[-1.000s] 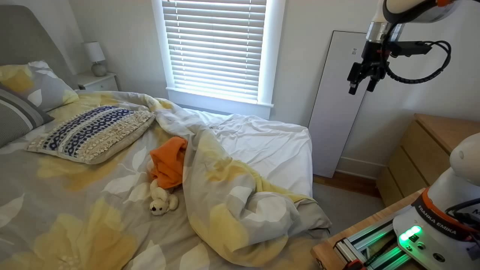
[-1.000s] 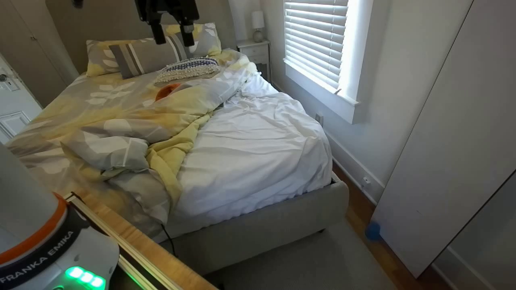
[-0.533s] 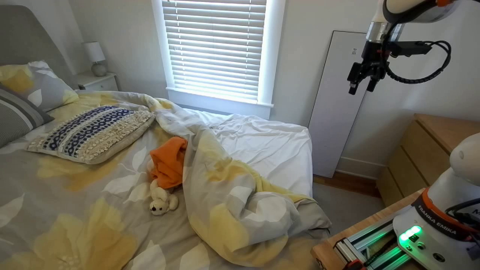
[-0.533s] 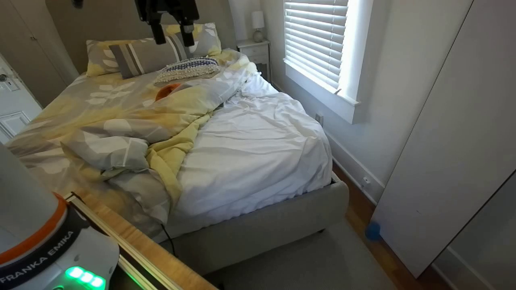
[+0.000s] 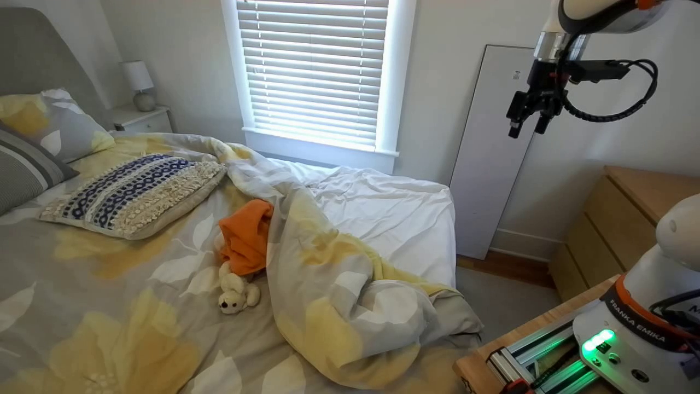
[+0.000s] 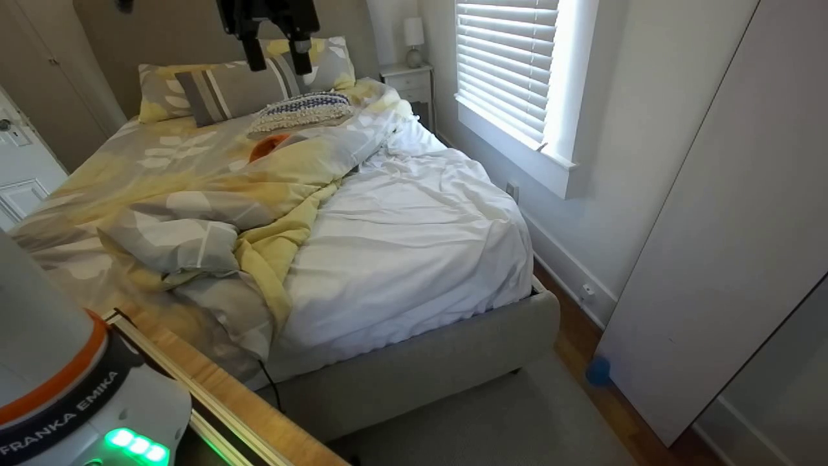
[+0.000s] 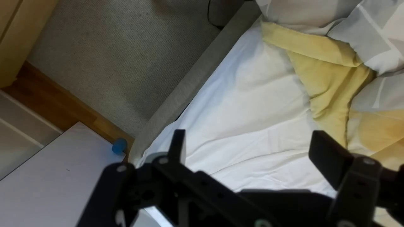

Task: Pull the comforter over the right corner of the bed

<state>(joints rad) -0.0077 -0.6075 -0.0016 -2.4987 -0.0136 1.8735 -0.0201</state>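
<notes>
Gripper [image 7: 248, 137]: aloft, jaws wide apart, holding nothing.
Below it: right corner of the bed [image 6: 508, 259], exposed in white sheet [image 6: 401, 249]. Next: comforter [image 6: 194, 200], bunched short of the corner, edge plain yellow. Farther: navy-patterned pillow [image 6: 301, 113] on comforter.

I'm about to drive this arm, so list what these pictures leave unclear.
Right corner of the bed: partly hidden by the gripper in the wrist view.
Comforter: whatever lies under its folds is hidden in both exterior views.
Stuffed toy: partly under the orange cloth in an exterior view.
Striped pillow: cut by the left edge in an exterior view.
Blue object: too small to identify in the wrist view.
</notes>
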